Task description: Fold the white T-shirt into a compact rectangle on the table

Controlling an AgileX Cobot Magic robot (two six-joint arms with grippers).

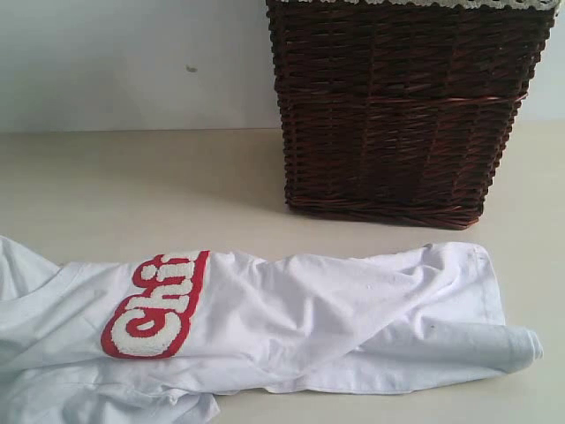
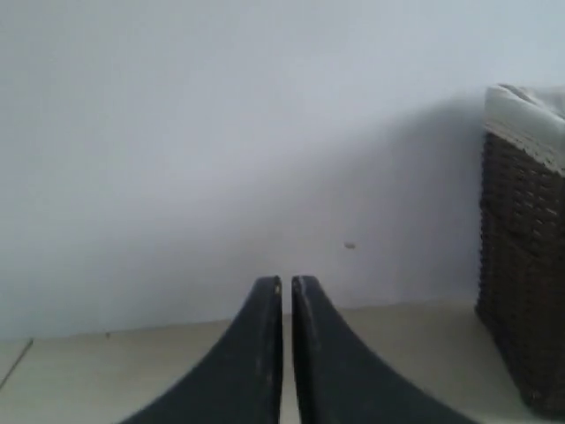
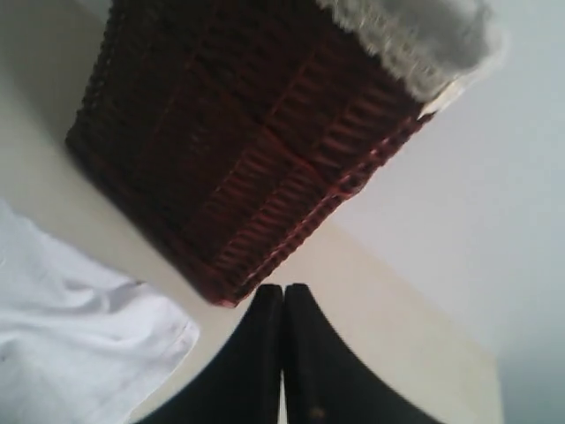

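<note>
A: L gripper [image 2: 287, 281]?
B: Jaws nearly pressed together, nothing btwn them, touching nothing. R gripper [image 3: 282, 288] is the same: closed tight, empty, near the basket [image 1: 397, 115].
A: Counts?
B: 1 white T-shirt [image 1: 309, 318], 1 basket, 2 grippers. Shirt lies crumpled on the table [image 1: 132, 185], camera side of the basket, not touching it.
A: Anything hidden?
B: Shirt is cut off at the frame edge. Lettering [image 1: 154, 305] is partly folded under, only "Chi" reads. Basket top is cropped.

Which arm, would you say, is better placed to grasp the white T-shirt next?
Right, probably: the white T-shirt lies near the right gripper in its wrist view; the left gripper sees no shirt.
</note>
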